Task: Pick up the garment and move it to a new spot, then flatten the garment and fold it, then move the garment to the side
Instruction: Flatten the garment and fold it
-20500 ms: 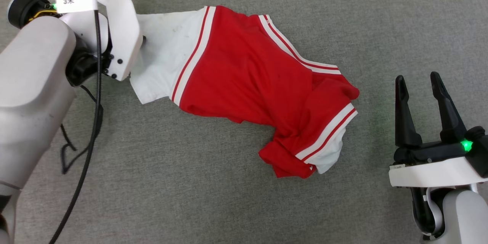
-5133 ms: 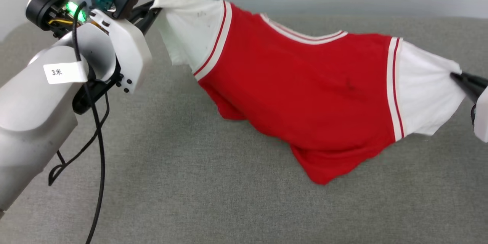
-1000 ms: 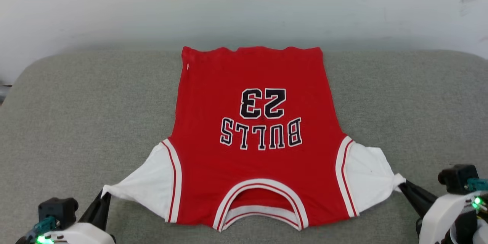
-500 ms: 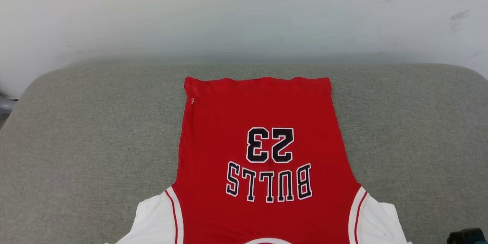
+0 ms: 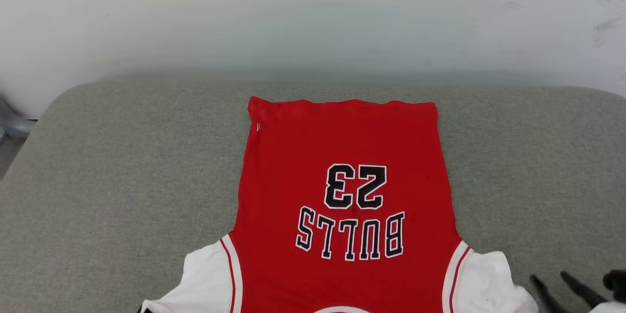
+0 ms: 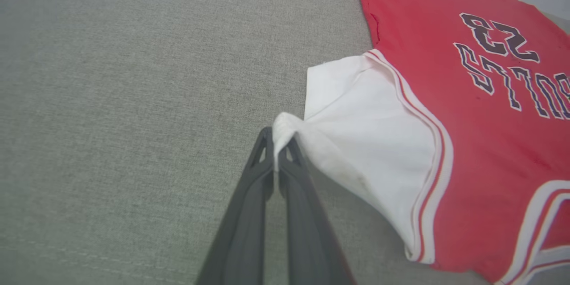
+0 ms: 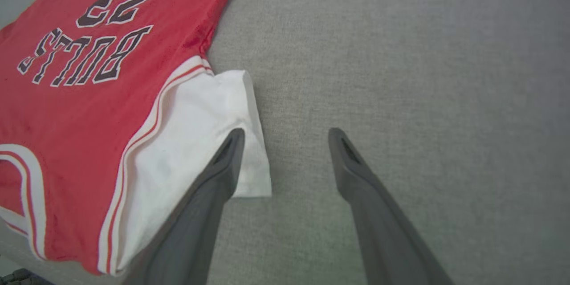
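Released since a second ago: the right tool (image 7: 286,136), then clamped on the tip of the right sleeve (image 7: 200,142), now has its two dark fingers standing wide apart with nothing between them. That sleeve, then pulled to a point, now lies slack on the counter (image 7: 401,53). The head camera has also tilted up in that time, so the shirt sits lower in its picture.

Count: one garment (image 5: 342,146), two white short sleeves, two tools, two fingers on each.

Location: the garment lies spread flat, print side up, in the middle of the grey cloth-covered counter (image 5: 122,181). Its hem is towards the pale wall (image 5: 313,19) and its collar end is towards the robot.

Left tool (image 6: 278,142): fingers pressed together, pinching the bunched tip of the left sleeve (image 6: 356,142). This sleeve is drawn out from the red body (image 6: 467,111) to a point at the fingertips.

Right tool, head view (image 5: 552,286): both fingers show at the lower right corner, just beside the right sleeve (image 5: 489,283). In its own wrist view, one finger overlaps the outer edge of the sleeve; whether it touches the cloth cannot be told. The other finger is over bare counter.

Writing: "BULLS" in one line and "23" in another, black with white outline, upside down in the head view. One small white mark sits at the side seam near the hem (image 5: 257,127); it is too small to read.

Trim: red and white stripes border each sleeve seam.
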Tool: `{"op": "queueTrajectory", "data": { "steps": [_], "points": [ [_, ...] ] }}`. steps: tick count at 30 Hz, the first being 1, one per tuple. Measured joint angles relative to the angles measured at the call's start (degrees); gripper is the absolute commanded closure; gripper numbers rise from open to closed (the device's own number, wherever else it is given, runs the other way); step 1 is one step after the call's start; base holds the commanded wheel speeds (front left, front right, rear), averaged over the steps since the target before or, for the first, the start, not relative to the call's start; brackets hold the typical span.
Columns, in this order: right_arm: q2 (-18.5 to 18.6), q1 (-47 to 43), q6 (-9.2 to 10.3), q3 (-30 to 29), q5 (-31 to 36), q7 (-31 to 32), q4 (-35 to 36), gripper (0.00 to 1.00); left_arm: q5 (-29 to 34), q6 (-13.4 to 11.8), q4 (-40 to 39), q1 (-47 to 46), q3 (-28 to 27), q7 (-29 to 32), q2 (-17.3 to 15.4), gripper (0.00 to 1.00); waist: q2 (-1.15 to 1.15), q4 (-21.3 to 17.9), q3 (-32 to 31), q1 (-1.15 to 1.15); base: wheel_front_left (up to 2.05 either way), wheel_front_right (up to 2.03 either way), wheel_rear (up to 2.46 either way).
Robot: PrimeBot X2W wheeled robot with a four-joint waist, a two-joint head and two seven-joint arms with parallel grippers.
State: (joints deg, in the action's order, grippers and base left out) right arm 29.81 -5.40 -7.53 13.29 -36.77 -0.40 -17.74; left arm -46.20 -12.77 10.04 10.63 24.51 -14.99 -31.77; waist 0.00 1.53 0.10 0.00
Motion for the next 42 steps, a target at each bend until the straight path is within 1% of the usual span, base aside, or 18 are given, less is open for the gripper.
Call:
{"op": "queueTrajectory", "data": {
  "steps": [6, 10, 15, 17, 21, 28, 35, 39, 42],
  "points": [
    [1.4, 4.2, 0.01, -7.5, 2.9, 1.2, 7.6, 0.00, 2.9, 0.2, -1.8, -0.1, -1.8, 0.0, 1.1, 1.00, 0.00, 1.3, 1.1, 0.00, 0.00, 0.00, 0.00],
    [2.6, 10.1, 0.01, -11.3, 4.4, 5.0, 13.3, 0.00, 4.7, 0.3, -3.1, -0.9, -2.6, 0.0, 1.7, 1.00, 0.00, 2.1, 2.8, 0.00, 0.00, 0.00, 0.00],
    [2.4, 20.8, 0.01, -12.7, 5.6, 11.3, 16.0, 0.00, 7.5, 0.8, -4.8, -4.2, -2.7, 0.0, 3.3, 1.00, 0.00, 3.3, 6.3, 0.01, 0.00, 0.00, 0.00],
    [2.8, 25.7, 0.01, -12.3, 6.9, 14.8, 15.9, 0.00, 8.5, 1.2, -5.2, -5.7, -2.6, 0.0, 4.0, 1.00, 0.00, 4.0, 8.0, 0.01, 0.00, 0.00, 0.00],
    [2.5, 35.5, 0.01, -11.5, 7.4, 22.4, 14.6, 0.00, 10.8, 2.2, -6.0, -8.7, -2.6, 0.0, 5.9, 1.00, 0.00, 5.5, 11.9, 0.01, 0.00, 0.00, 0.00],
    [3.9, 49.9, 0.01, -7.2, 8.0, 40.2, 8.1, 0.00, 14.6, 4.3, -6.0, -13.4, -2.5, 0.0, 9.4, 1.00, 0.00, 9.0, 18.7, 0.01, 0.00, 0.00, 0.00],
    [6.4, 59.2, 0.01, -2.1, 7.7, 59.1, 2.1, 0.00, 18.0, 6.8, -5.9, -17.4, -3.0, 0.0, 13.4, 1.00, 0.00, 12.3, 25.0, 0.02, 0.00, 0.00, 0.00],
    [7.5, 62.7, 0.01, -0.1, 7.6, 64.9, 0.7, 0.00, 19.7, 7.9, -6.0, -18.7, -4.0, 0.0, 15.6, 1.00, 0.00, 14.0, 28.2, 0.02, 0.00, 0.00, 0.00],
    [7.8, 63.9, 0.01, 0.2, 8.3, 67.6, -0.4, 0.00, 21.0, 8.9, -6.3, -19.3, -4.8, 0.0, 17.1, 1.00, 0.00, 15.2, 30.4, 0.02, 0.00, 0.00, 0.00]
  ]
}}
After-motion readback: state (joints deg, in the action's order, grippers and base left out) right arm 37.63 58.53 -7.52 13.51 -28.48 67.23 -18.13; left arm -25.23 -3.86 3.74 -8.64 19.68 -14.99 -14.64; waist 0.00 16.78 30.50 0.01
